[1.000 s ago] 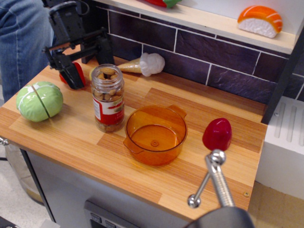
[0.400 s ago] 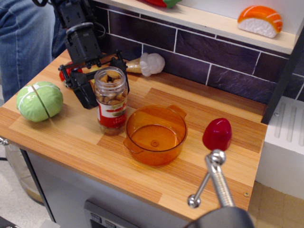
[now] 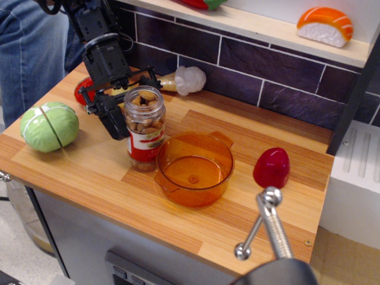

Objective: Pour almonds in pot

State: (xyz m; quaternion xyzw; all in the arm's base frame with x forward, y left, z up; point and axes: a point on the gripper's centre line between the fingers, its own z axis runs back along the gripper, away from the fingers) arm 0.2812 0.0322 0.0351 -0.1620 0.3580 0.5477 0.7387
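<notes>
The jar of almonds [image 3: 145,129] has shifted to the right since a second ago and now stands upright right beside the pot [image 3: 195,168], its base close against the pot's near-left rim; whether the two touch cannot be told. The gripper [image 3: 132,101], which a second ago sat back near the wall, has come forward and down around the jar. Its dark front finger [image 3: 114,120] lies along the jar's left side, while the other finger is hidden behind the glass-clear wall, so whether the pincer actually clamps the jar cannot be told. The jar is lidless, with tan nuts heaped to its mouth above a red-and-white label. The translucent orange pot sits on the wooden counter [image 3: 89,172] with nothing inside it. A green cabbage toy [image 3: 49,126] rests at the counter's left end, a red egg-shaped toy [image 3: 271,167] to the right of the pot, and an ice-cream cone toy [image 3: 180,79] lies against the tiled wall.
</notes>
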